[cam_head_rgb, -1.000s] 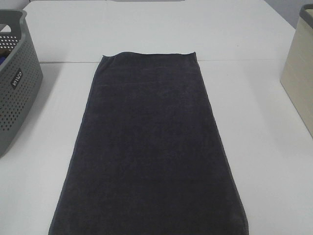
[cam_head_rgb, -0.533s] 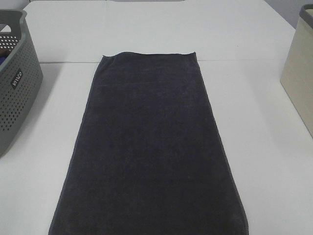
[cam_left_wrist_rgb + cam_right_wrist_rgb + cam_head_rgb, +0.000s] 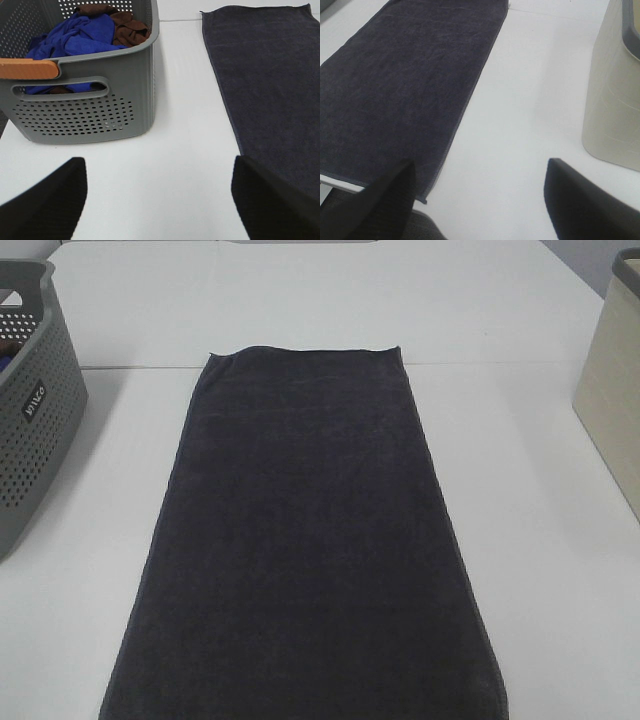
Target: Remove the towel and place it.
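White tabletop (image 3: 520, 570) holds one long dark grey terry towel (image 3: 305, 550), lying flat in the middle. One grey holey plastic basket (image 3: 90, 95) of cloths sits left, one cream bin (image 3: 615, 95) right. Both the left gripper (image 3: 159, 200) and right gripper (image 3: 480, 200) are spread wide, holding nothing.

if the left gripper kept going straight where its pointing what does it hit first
Probably bare table. The left gripper is open and aims at the white strip between the basket and the towel, touching neither. Depth is unclear from the wrist view, so the exact landing spot is a guess.
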Motion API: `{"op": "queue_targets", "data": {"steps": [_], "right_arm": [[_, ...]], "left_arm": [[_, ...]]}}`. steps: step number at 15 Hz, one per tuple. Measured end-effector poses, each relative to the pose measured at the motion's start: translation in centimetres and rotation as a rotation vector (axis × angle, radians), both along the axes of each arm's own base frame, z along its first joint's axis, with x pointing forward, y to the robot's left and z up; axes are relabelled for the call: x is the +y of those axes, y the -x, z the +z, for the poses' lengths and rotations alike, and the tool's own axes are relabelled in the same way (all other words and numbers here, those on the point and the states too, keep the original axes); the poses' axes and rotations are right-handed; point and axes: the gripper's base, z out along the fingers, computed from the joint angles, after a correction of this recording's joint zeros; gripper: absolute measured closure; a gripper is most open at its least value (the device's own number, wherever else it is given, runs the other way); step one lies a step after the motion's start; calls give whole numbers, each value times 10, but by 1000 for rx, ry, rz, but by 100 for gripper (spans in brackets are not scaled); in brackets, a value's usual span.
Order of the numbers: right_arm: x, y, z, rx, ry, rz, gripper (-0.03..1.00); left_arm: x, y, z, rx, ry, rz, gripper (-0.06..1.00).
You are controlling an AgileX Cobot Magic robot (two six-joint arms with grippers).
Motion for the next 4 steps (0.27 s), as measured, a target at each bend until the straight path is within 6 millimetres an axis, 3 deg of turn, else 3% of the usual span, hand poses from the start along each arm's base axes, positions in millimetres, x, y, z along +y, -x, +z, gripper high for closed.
{"op": "queue_targets", "data": {"steps": [4], "right_arm": [[0,0,0,-2,0,0,27]], "left_arm": [[0,0,0,0,0,0,19]]}}
